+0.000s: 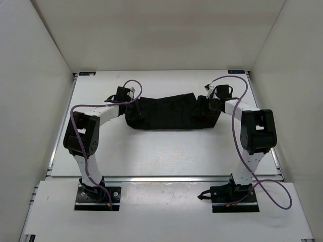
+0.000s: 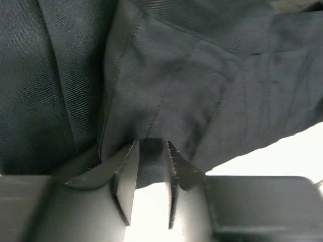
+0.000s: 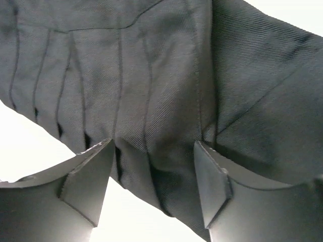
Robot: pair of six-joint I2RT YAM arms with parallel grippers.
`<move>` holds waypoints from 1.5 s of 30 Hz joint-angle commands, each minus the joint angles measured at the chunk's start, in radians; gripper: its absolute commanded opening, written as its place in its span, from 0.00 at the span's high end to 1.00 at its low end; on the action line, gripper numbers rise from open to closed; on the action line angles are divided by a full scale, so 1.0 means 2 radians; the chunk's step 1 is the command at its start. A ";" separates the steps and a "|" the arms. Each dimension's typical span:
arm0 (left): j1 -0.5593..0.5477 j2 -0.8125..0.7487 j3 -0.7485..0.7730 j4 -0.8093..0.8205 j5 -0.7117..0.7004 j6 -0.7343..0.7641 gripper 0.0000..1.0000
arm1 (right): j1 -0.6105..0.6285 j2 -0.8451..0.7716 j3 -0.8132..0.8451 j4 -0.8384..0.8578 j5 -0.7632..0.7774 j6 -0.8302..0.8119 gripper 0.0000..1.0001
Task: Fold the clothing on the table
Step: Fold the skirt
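Note:
The black pleated clothing (image 1: 169, 112) lies as a wide folded band across the far middle of the white table (image 1: 166, 151). My left gripper (image 1: 132, 107) is at its left end and my right gripper (image 1: 204, 103) at its right end. In the left wrist view the clothing (image 2: 176, 75) fills the frame, and the left gripper (image 2: 151, 143) stands open with a narrow gap, a cloth edge lying between its tips. In the right wrist view the pleats of the clothing (image 3: 151, 75) run between the widely parted fingers (image 3: 86, 176) of the open right gripper (image 3: 154, 143).
White walls enclose the table on three sides. A metal rail (image 1: 166, 178) runs along its near edge, with both arm base plates (image 1: 98, 197) just in front. Purple cables (image 1: 272, 194) loop off each arm.

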 commanded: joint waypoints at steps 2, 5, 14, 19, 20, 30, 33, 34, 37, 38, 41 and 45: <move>0.002 0.007 -0.005 0.032 0.019 -0.013 0.69 | -0.004 0.014 0.027 0.000 0.011 -0.015 0.44; -0.001 0.015 -0.008 0.032 0.016 -0.018 0.82 | -0.003 0.020 0.030 -0.006 0.021 -0.018 0.58; -0.006 0.042 0.005 0.005 -0.014 -0.023 1.00 | -0.013 0.003 0.011 -0.017 0.065 -0.024 1.00; -0.001 0.039 0.005 -0.011 -0.034 -0.023 1.00 | -0.026 -0.011 -0.004 -0.018 0.086 -0.022 1.00; -0.004 0.042 0.004 -0.011 -0.038 -0.026 1.00 | -0.031 -0.015 -0.007 -0.020 0.087 -0.018 1.00; -0.005 0.020 0.016 -0.015 -0.015 -0.018 1.00 | -0.052 -0.034 0.006 -0.073 0.075 -0.001 0.68; -0.015 0.009 0.039 -0.034 -0.023 -0.006 1.00 | -0.059 -0.069 -0.002 -0.075 0.080 0.005 0.37; -0.018 0.000 0.047 -0.034 -0.024 -0.005 0.98 | -0.062 -0.075 -0.004 -0.076 0.079 0.012 0.26; -0.018 -0.020 0.055 -0.029 -0.030 -0.005 0.93 | -0.074 -0.102 -0.007 -0.093 0.086 0.017 0.18; -0.018 -0.027 0.057 -0.028 -0.036 -0.005 0.92 | -0.075 -0.111 -0.011 -0.095 0.092 0.018 0.17; -0.024 -0.048 0.055 -0.007 -0.040 -0.002 0.90 | -0.065 -0.127 -0.027 -0.109 0.131 0.012 0.14; -0.044 -0.040 0.054 0.005 -0.045 0.001 1.00 | -0.069 -0.110 -0.043 -0.126 0.128 0.016 0.15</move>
